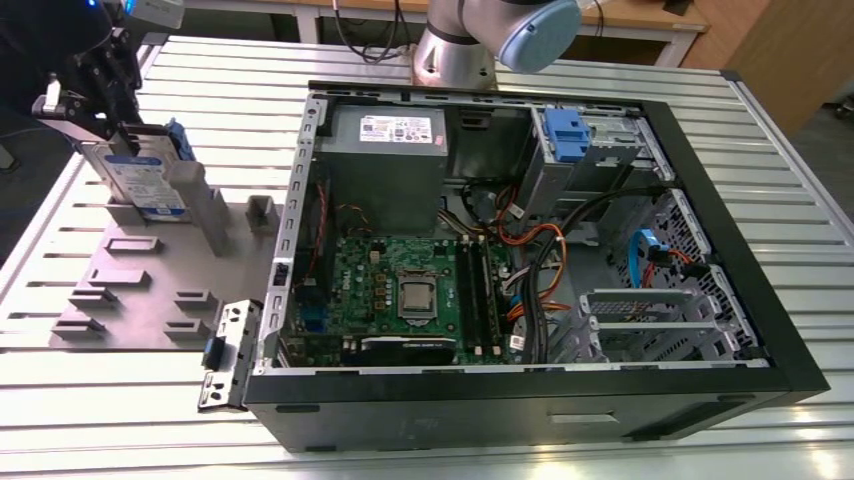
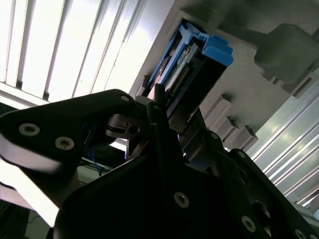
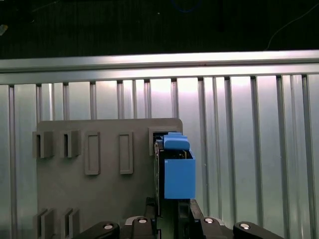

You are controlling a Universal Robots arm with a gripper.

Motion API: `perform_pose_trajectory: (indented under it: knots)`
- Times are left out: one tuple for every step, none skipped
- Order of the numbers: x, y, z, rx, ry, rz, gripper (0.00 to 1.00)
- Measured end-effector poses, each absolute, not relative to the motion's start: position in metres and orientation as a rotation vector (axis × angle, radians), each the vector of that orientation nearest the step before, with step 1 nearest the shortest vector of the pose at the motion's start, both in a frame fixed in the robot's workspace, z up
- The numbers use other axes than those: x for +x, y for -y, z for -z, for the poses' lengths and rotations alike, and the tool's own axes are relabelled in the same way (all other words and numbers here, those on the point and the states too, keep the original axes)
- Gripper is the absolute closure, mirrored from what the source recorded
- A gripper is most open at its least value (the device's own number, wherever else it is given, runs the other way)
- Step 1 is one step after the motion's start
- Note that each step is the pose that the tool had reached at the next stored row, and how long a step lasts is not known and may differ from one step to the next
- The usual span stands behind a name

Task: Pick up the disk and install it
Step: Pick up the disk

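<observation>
Disk [image 1: 144,178] standing on edge in slot at far edge of gray holder plate [image 1: 134,290], label showing in exterior view. Gripper [image 1: 96,95] sits right on its top end. In first wrist view, blue carrier runs straight into gripper. Can't tell from my feeds if it's clamped or slack. Plate sits near bench [image 1: 134,420] edge on exterior view's left, beside open PC case [image 1: 694,150]. My read: disk looks seated, not lifted, install all left.

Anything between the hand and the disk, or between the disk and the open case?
The holder's tall gray post stands between the disk and the open case. The hand is at the disk, which stands upright in the gray holder. The computer case beside it lies open.
</observation>
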State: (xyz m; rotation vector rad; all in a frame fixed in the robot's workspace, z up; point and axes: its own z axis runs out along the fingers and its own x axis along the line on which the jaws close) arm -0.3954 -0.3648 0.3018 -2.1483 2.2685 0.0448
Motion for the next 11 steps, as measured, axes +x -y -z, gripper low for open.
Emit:
perform_pose_trajectory:
  knots:
    - [-0.3954, 0.3648, -0.3018, -2.148, -2.268, -0.045, 0.65]
    - [-0.3954, 0.3645, -0.3018, -2.148, -2.268, -0.045, 0.65]
    - [-0.3954, 0.3643, -0.3018, -2.148, -2.269, -0.045, 0.65]
    - [-0.3955, 0.3643, -0.3018, -2.148, -2.268, -0.045, 0.65]
    - [-0.3955, 0.3643, -0.3018, -2.148, -2.268, -0.045, 0.65]
    - [-0.3954, 0.3642, -0.3018, -2.148, -2.268, -0.045, 0.65]
    - [-0.3954, 0.3642, -0.3018, -2.148, -2.268, -0.045, 0.65]
    - [-0.3954, 0.3640, -0.3018, -2.148, -2.268, -0.045, 0.65]
    - [-0.3955, 0.3638, -0.3018, -2.148, -2.268, -0.045, 0.65]
    - [-0.3955, 0.3638, -0.3018, -2.148, -2.269, -0.045, 0.65]
    - [-0.3954, 0.3638, -0.3018, -2.148, -2.268, -0.045, 0.65]
